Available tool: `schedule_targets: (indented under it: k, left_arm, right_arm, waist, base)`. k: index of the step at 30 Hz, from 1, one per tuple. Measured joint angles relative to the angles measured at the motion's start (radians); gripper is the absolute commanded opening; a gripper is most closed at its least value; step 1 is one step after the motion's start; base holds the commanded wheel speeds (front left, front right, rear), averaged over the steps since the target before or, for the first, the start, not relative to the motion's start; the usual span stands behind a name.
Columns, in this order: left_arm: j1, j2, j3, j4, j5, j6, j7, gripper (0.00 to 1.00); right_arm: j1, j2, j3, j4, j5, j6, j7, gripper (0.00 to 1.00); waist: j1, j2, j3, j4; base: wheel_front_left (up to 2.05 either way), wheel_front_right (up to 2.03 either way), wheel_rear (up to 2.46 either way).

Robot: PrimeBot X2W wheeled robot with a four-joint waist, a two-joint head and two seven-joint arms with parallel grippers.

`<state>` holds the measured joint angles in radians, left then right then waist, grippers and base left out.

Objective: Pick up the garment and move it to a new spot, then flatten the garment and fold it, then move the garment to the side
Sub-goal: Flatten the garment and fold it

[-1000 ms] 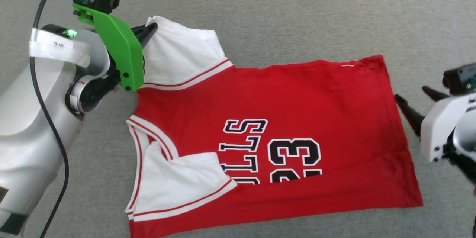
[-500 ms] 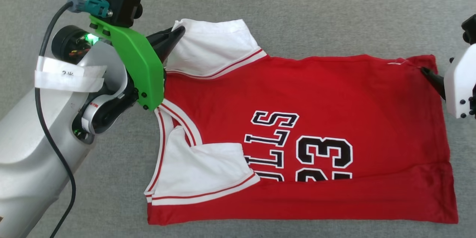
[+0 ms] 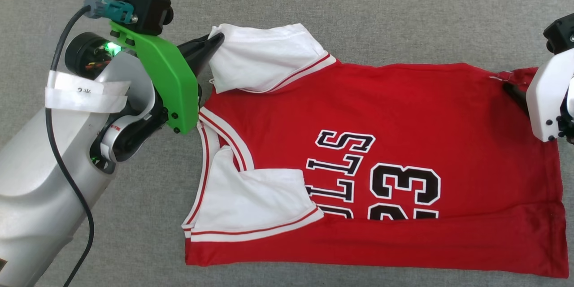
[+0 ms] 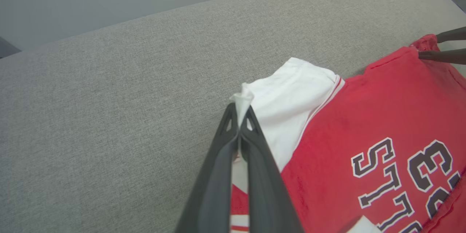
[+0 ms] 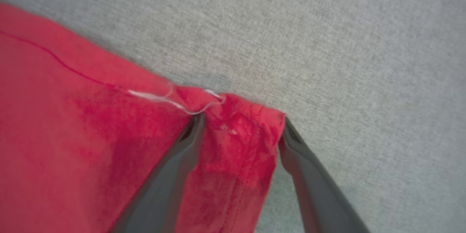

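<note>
Holds the tip of the far white sleeve (image 3: 264,58) in the left tool (image 4: 240,108), jaws pressed tight together on the cloth. Straddles the far hem corner (image 5: 240,134) with the right tool (image 5: 242,121), fingers spread wide, nothing clamped; hard to tell whether either finger touches the fabric. Finds the red jersey (image 3: 403,112) spread chest-up on the grey fabric surface (image 3: 403,9), number 23 showing. Reads the long axis as collar-to-hem, straight from left tool to right tool; likely needs only the right jaws shutting before drawing the far edge taut from both ends.
</note>
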<state>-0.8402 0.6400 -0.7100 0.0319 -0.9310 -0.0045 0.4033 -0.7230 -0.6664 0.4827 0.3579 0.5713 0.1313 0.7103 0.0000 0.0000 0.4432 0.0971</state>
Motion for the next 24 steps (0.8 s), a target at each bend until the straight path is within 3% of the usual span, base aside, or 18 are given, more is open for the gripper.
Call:
schedule_targets:
  k: [1,2,10,24]
  left_arm:
    - [0.000,0.000,0.000,0.006,0.000,0.000,-0.003,0.00]
    - [0.001,-0.001,0.001,0.014,0.000,0.000,-0.008,0.00]
    - [0.052,-0.011,0.010,0.068,-0.003,0.000,-0.077,0.00]
    - [0.176,-0.009,0.029,0.111,-0.034,0.007,-0.175,0.00]
  right_arm:
    - [-0.002,0.001,0.005,0.008,0.005,0.000,-0.007,0.29]
    - [-0.003,0.003,0.010,0.016,0.009,0.000,-0.021,0.00]
    - [0.001,0.032,0.021,0.085,0.041,0.001,-0.188,0.00]
    - [0.156,0.065,-0.115,0.114,0.142,0.001,-0.457,0.00]
  waist:
    - [0.0000,0.0000,-0.002,-0.001]
    - [0.0000,0.0000,-0.005,-0.002]
    - [0.0000,0.0000,-0.052,-0.010]
    - [0.0000,0.0000,-0.189,-0.020]
  base:
    - [0.00,0.00,0.00]
    - [0.00,0.00,0.00]
    - [0.00,0.00,0.00]
    - [0.00,0.00,0.00]
